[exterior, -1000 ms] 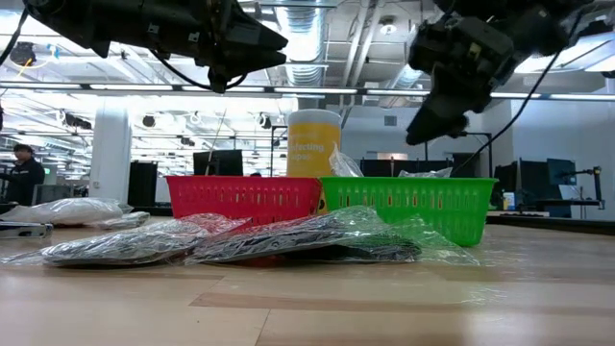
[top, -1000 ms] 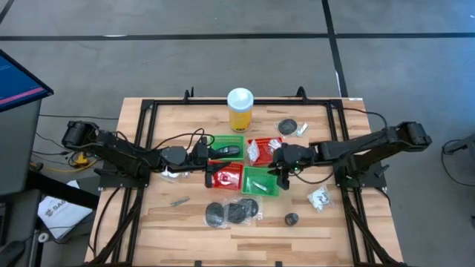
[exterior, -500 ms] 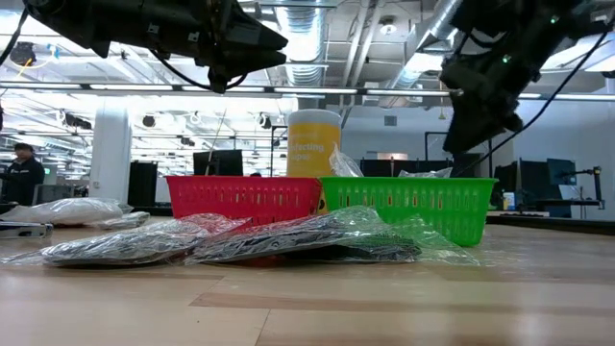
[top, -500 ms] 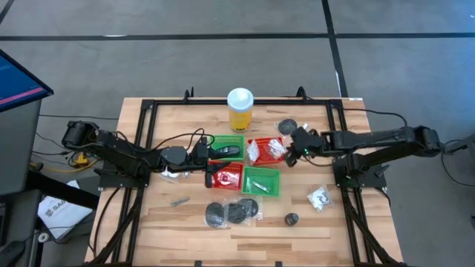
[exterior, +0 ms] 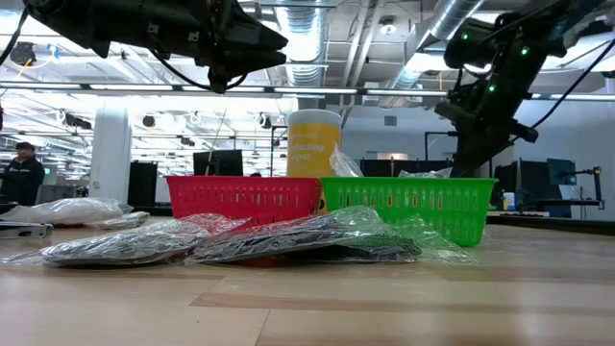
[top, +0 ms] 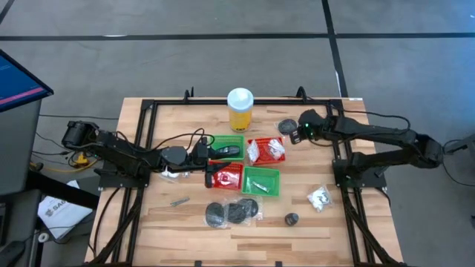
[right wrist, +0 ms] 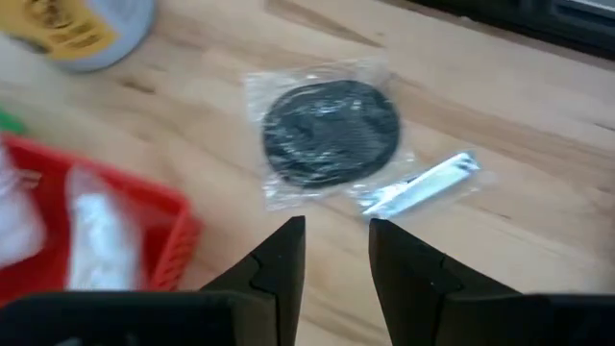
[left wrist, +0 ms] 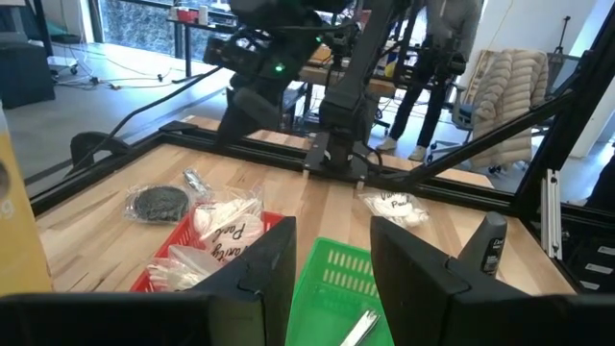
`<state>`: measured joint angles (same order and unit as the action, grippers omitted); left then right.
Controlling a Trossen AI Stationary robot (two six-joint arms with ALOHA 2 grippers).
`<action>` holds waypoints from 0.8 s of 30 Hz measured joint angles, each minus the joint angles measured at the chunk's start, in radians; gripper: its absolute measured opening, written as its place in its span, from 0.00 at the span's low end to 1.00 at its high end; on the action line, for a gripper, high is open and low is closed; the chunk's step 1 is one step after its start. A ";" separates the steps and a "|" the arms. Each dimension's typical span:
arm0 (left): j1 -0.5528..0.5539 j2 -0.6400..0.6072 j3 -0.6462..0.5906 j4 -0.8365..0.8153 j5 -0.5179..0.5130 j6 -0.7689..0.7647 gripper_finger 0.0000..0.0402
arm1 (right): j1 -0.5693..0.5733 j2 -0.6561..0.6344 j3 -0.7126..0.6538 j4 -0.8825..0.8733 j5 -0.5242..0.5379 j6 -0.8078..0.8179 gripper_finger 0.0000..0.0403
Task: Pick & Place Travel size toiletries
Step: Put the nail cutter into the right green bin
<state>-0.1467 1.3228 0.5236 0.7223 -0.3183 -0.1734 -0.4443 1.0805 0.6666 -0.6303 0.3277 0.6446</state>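
Right tool up over the far right of the pale wooden tabletop, fingers parted, nothing between them. Just ahead, lying flat on the wood: a flat black round disc in clear wrap, a slim silvery wrapped piece touching its wrapper. Beside them, white crinkly packets inside the red square mesh basket. Left tool hanging over the left-hand green and red square mesh baskets, released, holding nothing.

We make out lettering on the yellow bottle and on packets in the red basket, some of it readable.
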 joint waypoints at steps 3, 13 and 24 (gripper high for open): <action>0.000 0.000 0.000 0.000 0.000 0.000 0.32 | -0.071 0.000 0.000 -0.001 -0.035 -0.021 0.27; 0.000 0.000 0.000 0.000 -0.005 -0.002 0.32 | -0.285 0.110 0.000 0.009 -0.142 -0.052 0.27; 0.000 0.000 0.000 0.000 -0.004 -0.018 0.32 | -0.406 0.284 0.000 0.105 -0.257 -0.100 0.27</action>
<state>-0.1465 1.3228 0.5236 0.7219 -0.3219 -0.1915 -0.8504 1.3648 0.6662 -0.5254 0.0705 0.5443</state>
